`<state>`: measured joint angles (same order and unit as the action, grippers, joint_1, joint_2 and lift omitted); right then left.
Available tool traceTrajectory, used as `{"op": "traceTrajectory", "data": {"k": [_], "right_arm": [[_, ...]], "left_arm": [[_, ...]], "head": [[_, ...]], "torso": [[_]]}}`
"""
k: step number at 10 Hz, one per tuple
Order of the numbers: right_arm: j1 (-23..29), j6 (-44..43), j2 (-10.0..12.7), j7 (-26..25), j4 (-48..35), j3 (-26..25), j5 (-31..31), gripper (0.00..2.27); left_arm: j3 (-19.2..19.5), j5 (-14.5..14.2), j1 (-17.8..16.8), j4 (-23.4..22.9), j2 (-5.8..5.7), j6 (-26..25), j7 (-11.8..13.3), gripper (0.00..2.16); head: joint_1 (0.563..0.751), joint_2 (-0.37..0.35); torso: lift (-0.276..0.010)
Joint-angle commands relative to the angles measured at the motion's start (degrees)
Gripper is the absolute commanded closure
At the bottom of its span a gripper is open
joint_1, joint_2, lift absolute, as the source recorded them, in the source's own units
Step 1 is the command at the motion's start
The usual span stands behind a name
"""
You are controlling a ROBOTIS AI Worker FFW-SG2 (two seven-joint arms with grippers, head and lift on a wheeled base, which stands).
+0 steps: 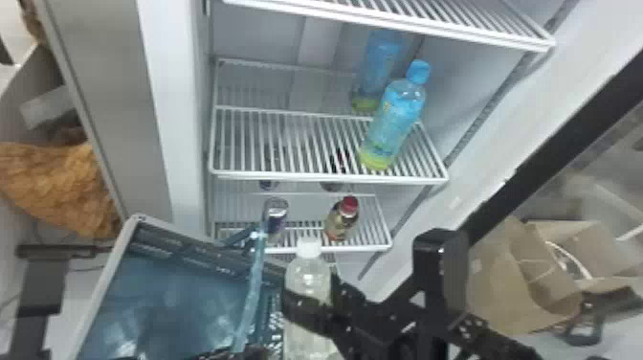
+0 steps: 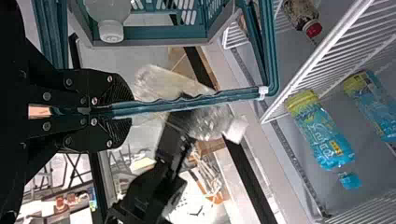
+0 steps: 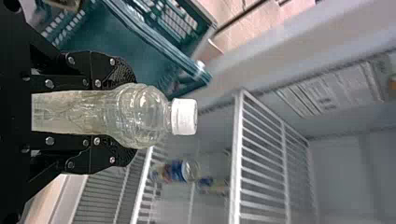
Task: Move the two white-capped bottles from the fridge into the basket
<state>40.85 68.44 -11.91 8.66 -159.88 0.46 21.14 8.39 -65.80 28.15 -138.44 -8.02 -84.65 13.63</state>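
In the head view my right gripper [image 1: 311, 306] is shut on a clear white-capped bottle [image 1: 308, 273], upright between the basket handle and the fridge opening. The right wrist view has that bottle [image 3: 140, 114] between the fingers of my right gripper [image 3: 126, 114], cap outward. My left gripper [image 1: 249, 353] is at the head view's bottom edge; in the left wrist view the left gripper [image 2: 123, 110] is shut on the teal basket handle [image 2: 201, 99]. The basket [image 1: 106, 287] hangs left of the held bottle. Another white-capped bottle [image 2: 108, 11] shows at the basket in the left wrist view.
Blue-labelled bottles [image 1: 394, 122] stand on the fridge's middle shelf [image 1: 292, 174]. Below are a red-capped bottle [image 1: 342, 218] and a can [image 1: 276, 215]. Fridge walls flank the opening; a cardboard box [image 1: 516, 287] is at the right.
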Motion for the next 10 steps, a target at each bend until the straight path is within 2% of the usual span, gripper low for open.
{"op": "traceTrajectory", "data": {"k": [1,3,4,5,7,10], "right_arm": [[-2.60,2.00,-0.84,0.65,3.30,1.82,1.49,0.90],[-7.67,2.29,-1.10,3.73,11.88,3.42,3.77,0.83],[-10.62,0.46,-0.92,6.45,16.94,4.22,3.66,0.62],[-10.62,-1.37,-0.75,6.98,16.80,4.34,1.94,0.39],[-9.49,-3.34,-0.66,6.98,15.53,4.00,1.14,0.10],[-8.37,-4.32,-0.40,6.72,13.85,3.31,-0.11,0.09]], "left_arm": [[-0.05,0.11,-0.03,0.00,-0.07,-0.14,0.00,1.21],[-0.17,0.22,-0.03,0.00,-0.24,-0.14,0.00,1.21],[-0.40,0.45,-0.03,0.00,-0.24,-0.14,-0.09,1.21],[-0.62,0.45,-0.03,0.00,-0.33,-0.14,-0.09,1.21],[-0.17,0.68,0.39,0.00,-0.33,-0.14,-0.09,1.21],[0.06,0.91,0.39,0.00,-0.24,-0.14,-0.09,1.21]], "head": [[0.695,-0.245],[0.695,-0.206],[0.695,-0.178],[0.695,-0.145],[0.695,-0.141],[0.695,-0.149]], "torso": [[0.000],[0.000],[0.000],[0.000],[0.000],[0.000]]}}
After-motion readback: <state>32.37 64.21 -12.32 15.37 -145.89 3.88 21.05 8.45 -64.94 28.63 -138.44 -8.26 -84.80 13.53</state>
